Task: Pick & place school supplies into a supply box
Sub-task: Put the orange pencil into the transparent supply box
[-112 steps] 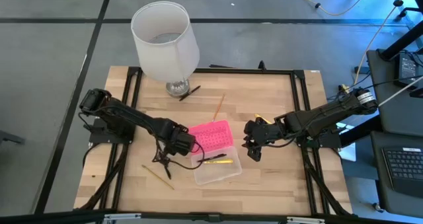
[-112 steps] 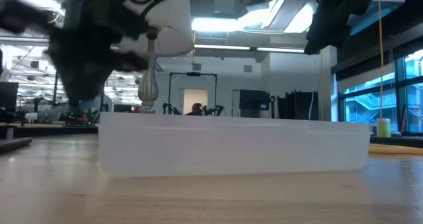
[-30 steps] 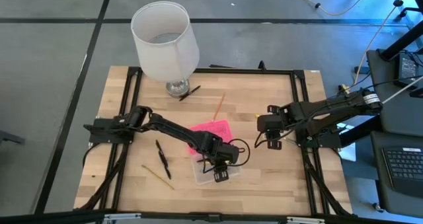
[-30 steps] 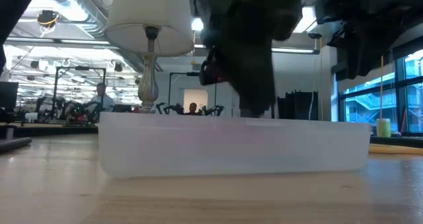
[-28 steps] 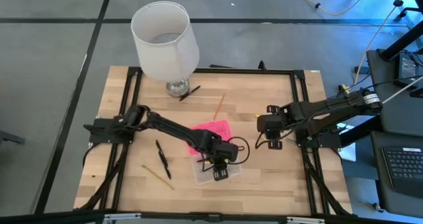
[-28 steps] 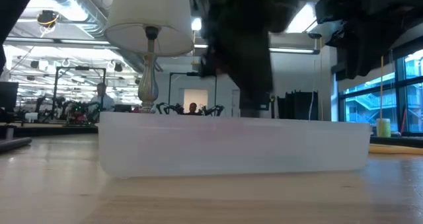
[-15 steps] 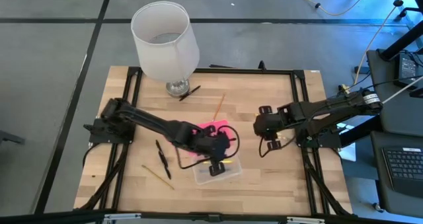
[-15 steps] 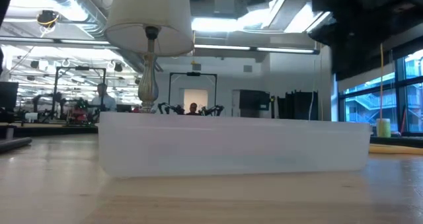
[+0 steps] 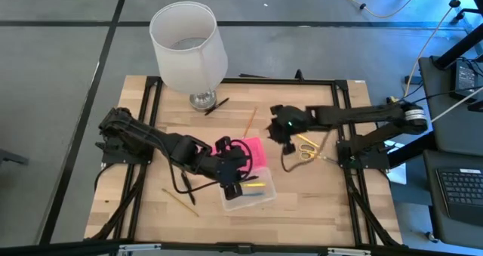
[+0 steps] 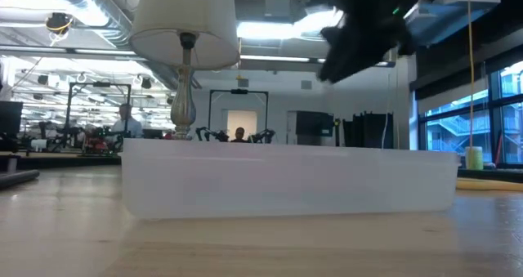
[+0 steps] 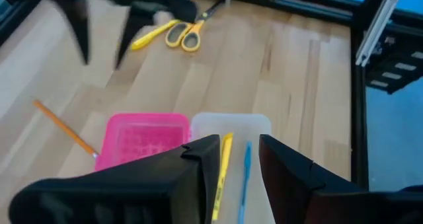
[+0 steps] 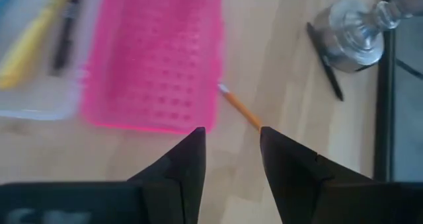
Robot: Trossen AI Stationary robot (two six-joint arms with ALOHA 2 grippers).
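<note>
High view: left hand [image 9: 231, 182] open, empty, over supply box [image 9: 246, 194]; right hand [image 9: 278, 132] open beside scissors [image 9: 305, 148]

left tool [image 9: 230, 186] drawn back off box [image 9: 249, 196], right tool [image 9: 281, 139] swung toward lid [image 9: 247, 152]

Table [image 9: 302, 188] pale matt wood; supply box [image 9: 245, 197] translucent plastic (pink lid [image 12: 155, 65] dotted); lamp base [image 12: 350, 36] shiny metal.

the supply box [image 9: 245, 184] has a clear base and a bright pink dotted lid [image 12: 155, 59]. yellow scissors [image 9: 305, 148] lie on the pale wood surface [image 9: 317, 203]; the lampshade [image 9: 188, 46] is white.
</note>
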